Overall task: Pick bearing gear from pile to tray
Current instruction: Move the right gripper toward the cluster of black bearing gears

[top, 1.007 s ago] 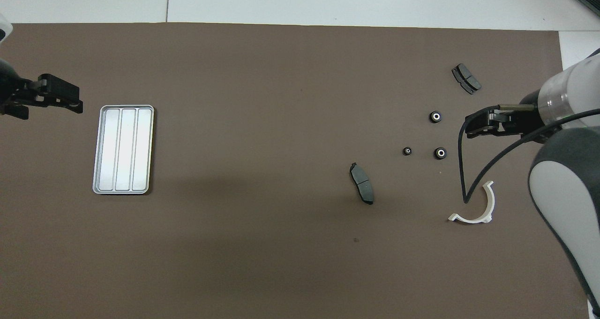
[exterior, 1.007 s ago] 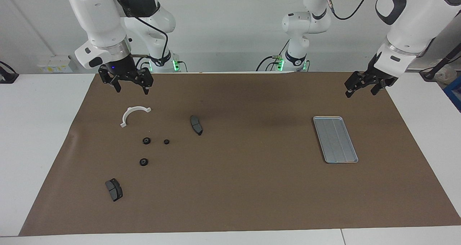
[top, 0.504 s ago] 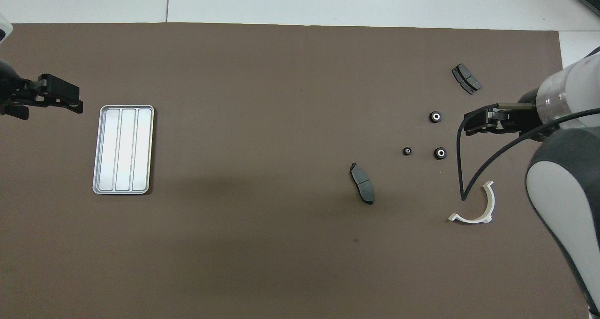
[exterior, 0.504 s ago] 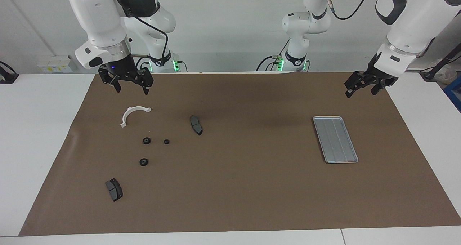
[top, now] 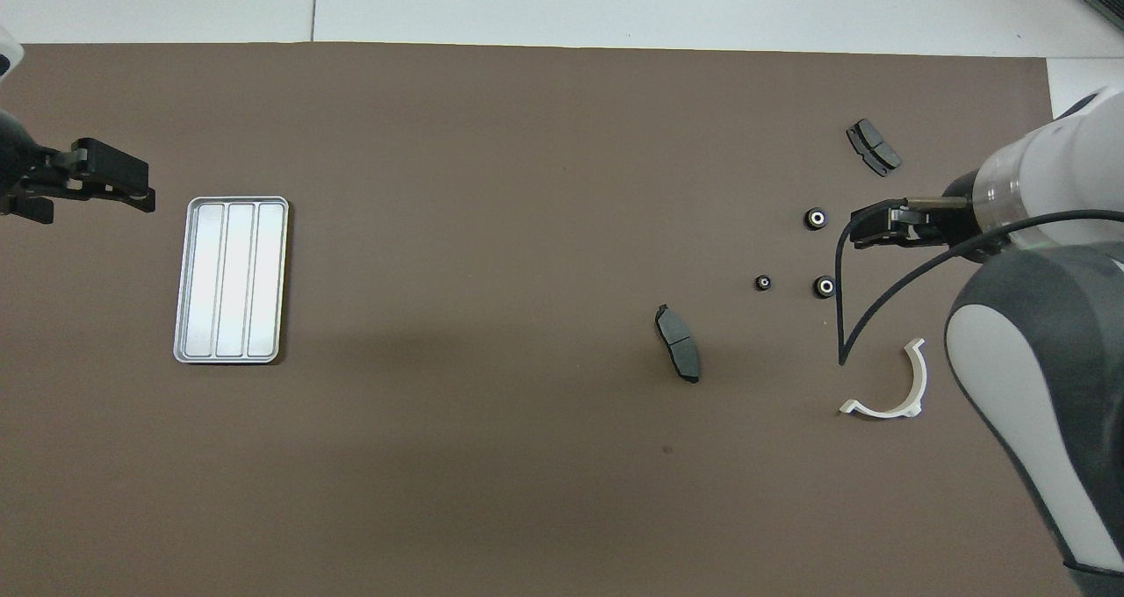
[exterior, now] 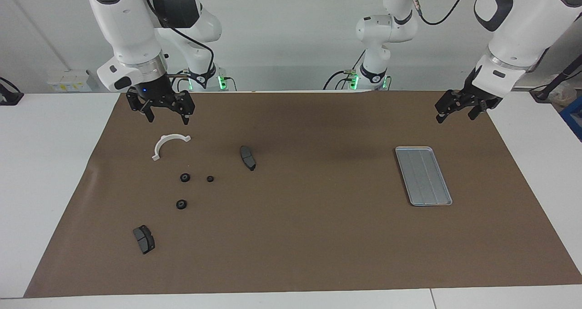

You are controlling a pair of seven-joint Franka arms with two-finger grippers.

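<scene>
Overhead, the right gripper point(exterior: 166, 116), jaws wide and empty, hangs just right of the three black bearing rings, the white half-ring bracket point(exterior: 167, 144) lying well below in the view, while the left gripper point(exterior: 459, 110), also open, waits near the empty tray point(exterior: 423, 176).

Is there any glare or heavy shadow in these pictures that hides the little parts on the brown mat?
Facing view: even light; only a soft dark patch on the brown mat near its middle, touching none of the small black rings. Overhead view: the silver tray shines brightly along its ridges, yet its rim stays clear; a faint broad shadow lies beside it; the white bracket stands out sharply.
</scene>
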